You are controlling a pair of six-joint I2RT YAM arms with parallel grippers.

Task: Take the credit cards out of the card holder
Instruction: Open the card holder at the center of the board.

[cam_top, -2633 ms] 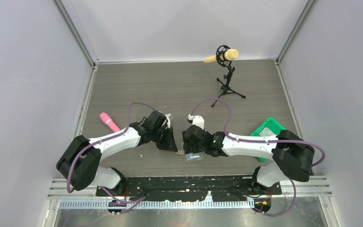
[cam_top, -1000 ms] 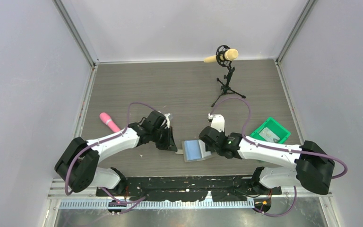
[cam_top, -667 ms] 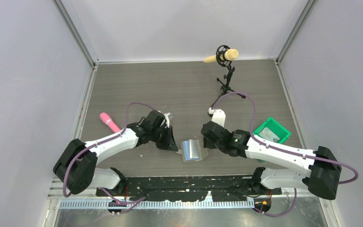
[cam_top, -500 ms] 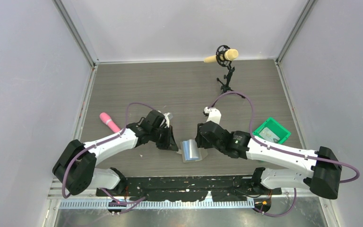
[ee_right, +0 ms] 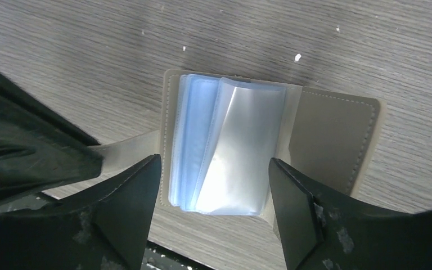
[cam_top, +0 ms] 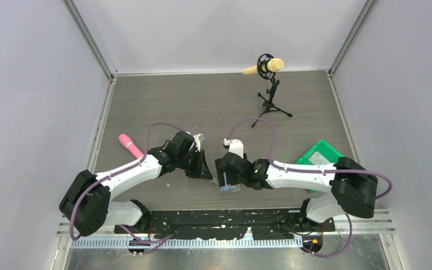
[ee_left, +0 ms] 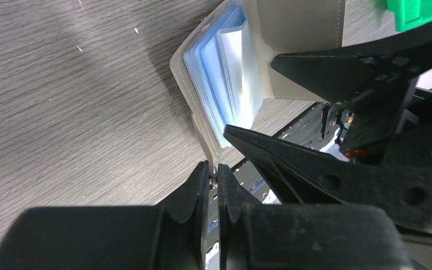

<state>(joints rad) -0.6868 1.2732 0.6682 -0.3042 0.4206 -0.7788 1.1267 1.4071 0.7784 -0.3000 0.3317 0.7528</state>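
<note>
The card holder (cam_top: 232, 187) lies open on the table near the front edge, grey-olive flap (ee_right: 332, 140) to one side and light blue and clear pockets (ee_right: 225, 140) fanned up in the middle. My left gripper (ee_left: 214, 167) is shut on the holder's thin grey strap at its left edge (cam_top: 205, 169). My right gripper (ee_right: 215, 161) hangs open just above the pockets, one finger on each side and nothing between them. In the left wrist view a pale sheen shows on an empty clear pocket.
A green bin (cam_top: 308, 151) stands right of the holder with a pale flat card-like piece (cam_top: 316, 159) in it. A pink cylinder (cam_top: 129, 144) lies at the left. A microphone on a small tripod (cam_top: 269, 67) stands at the back.
My right gripper has swung left from beside the holder to right over it, and its jaws have spread wider. The pockets were flipped over meanwhile. The left gripper has kept its hold.
</note>
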